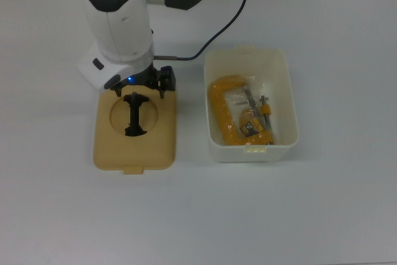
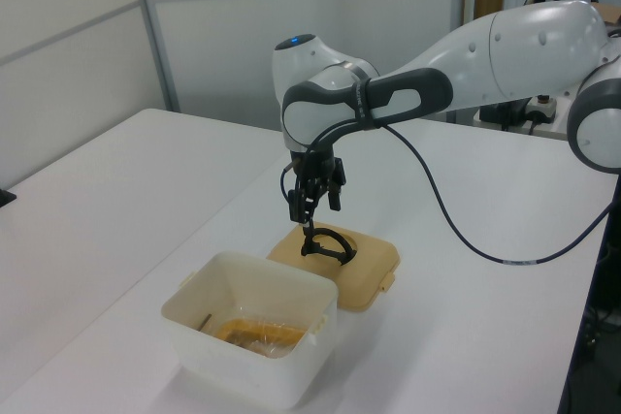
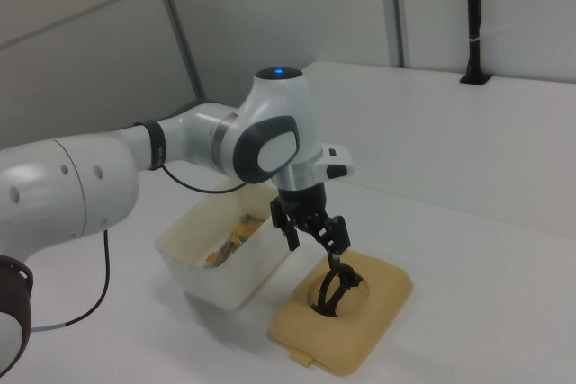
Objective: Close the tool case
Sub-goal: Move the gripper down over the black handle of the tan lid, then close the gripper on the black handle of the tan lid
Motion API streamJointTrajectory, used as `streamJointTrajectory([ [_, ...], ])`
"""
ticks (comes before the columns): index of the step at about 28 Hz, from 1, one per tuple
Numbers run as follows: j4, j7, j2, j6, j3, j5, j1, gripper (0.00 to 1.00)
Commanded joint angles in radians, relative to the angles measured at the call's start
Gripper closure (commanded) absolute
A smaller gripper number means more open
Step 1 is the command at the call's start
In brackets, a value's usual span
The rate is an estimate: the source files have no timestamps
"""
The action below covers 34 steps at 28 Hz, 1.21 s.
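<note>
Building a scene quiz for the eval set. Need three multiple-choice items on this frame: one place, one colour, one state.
1. In the top view, the lid lies where?
A. top view's left of the tub
B. on the tub
C. inside the tub

2. Colour of the clamp in the tub?
A. blue
B. yellow
C. green

3. The tool is:
A. open above the lid's handle
B. inside the tub
C. carrying the lid

Key: 1 A, lid flat on the table beside the tub; 2 B, clamp body is yellow; 3 A, fingers spread over the black handle.
</note>
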Motion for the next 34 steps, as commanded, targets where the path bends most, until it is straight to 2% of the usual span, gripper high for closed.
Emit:
streamJointTrajectory([
  [1,-0.047,0.017,0.004,0.061,0.005,-0.024,-0.013,0.0],
  [13,-0.039,0.021,0.046,0.079,0.005,-0.038,-0.017,0.0],
  [16,-0.036,0.021,0.054,0.079,0.005,-0.041,-0.017,0.05],
  [18,-0.034,0.023,0.055,0.079,0.005,-0.048,-0.017,0.14],
  [19,-0.034,0.023,0.055,0.079,0.005,-0.052,-0.017,0.28],
  [21,-0.034,0.023,0.055,0.079,0.005,-0.052,-0.017,0.44],
  [24,-0.034,0.023,0.057,0.079,0.005,-0.052,-0.017,0.62],
  [25,-0.034,0.024,0.057,0.079,0.005,-0.052,-0.017,0.74],
  [29,-0.033,0.038,0.061,0.079,0.005,-0.052,-0.017,0.97],
  [30,-0.033,0.052,0.063,0.079,0.005,-0.053,-0.017,1.0],
  [34,-0.031,0.083,0.061,0.079,0.005,-0.064,-0.017,1.0],
])
